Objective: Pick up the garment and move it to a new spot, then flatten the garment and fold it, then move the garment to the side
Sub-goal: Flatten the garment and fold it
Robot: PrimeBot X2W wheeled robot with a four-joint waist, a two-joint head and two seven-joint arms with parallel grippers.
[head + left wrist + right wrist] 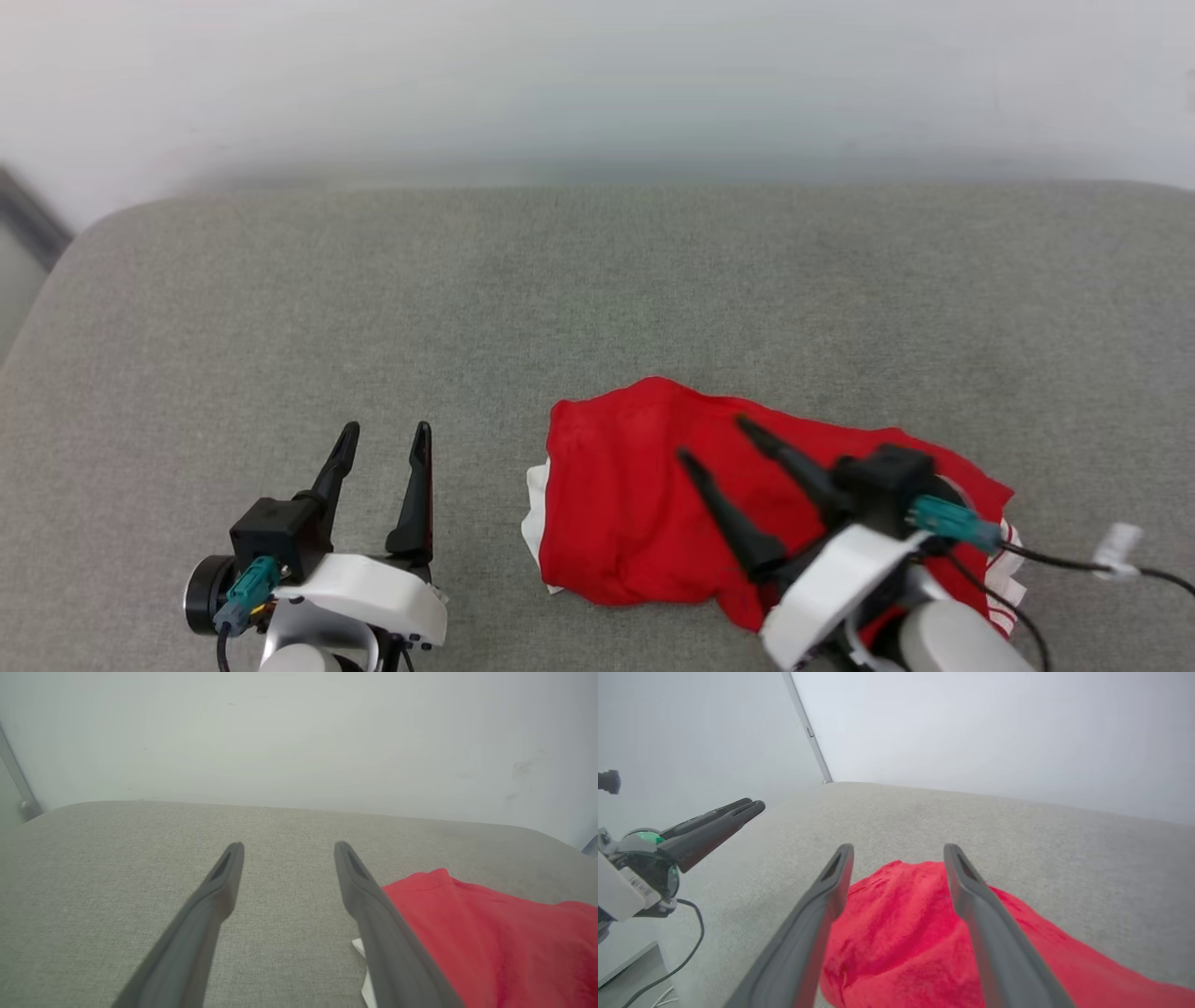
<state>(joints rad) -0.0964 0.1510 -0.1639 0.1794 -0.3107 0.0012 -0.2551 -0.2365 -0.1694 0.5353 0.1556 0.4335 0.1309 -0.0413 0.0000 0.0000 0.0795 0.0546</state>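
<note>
The garment [644, 513] lies in a rumpled, roughly folded heap on the grey upholstered surface [597, 280], at the near edge and right of centre in the head view. The right gripper [713, 439] hangs directly over it, and its two dark fingers are spread apart, angled toward the robot's left across the red cloth, with nothing pinched between them. The tips do not touch the fabric. The left gripper [386, 429] stands well to the left over bare upholstery, its fingers also spread and empty, apart from the garment's near-left edge. The cloth is bright red on top with soft creases and a rounded hump at its far side. A strip of white shows along its left edge, and red-and-white striped trim shows at its right edge beside the right arm, where a dark cable [1074, 563] runs off. The right wrist view shows the right gripper [899, 848] framing the red hump of the garment [901, 938] between its parted fingers, with the left gripper [754, 804] side-on at the left. The left wrist view shows the left gripper [288, 845] pointing over bare grey fabric, with the garment [490, 938] just beyond its right-hand finger and a white corner showing beneath the red edge.
</note>
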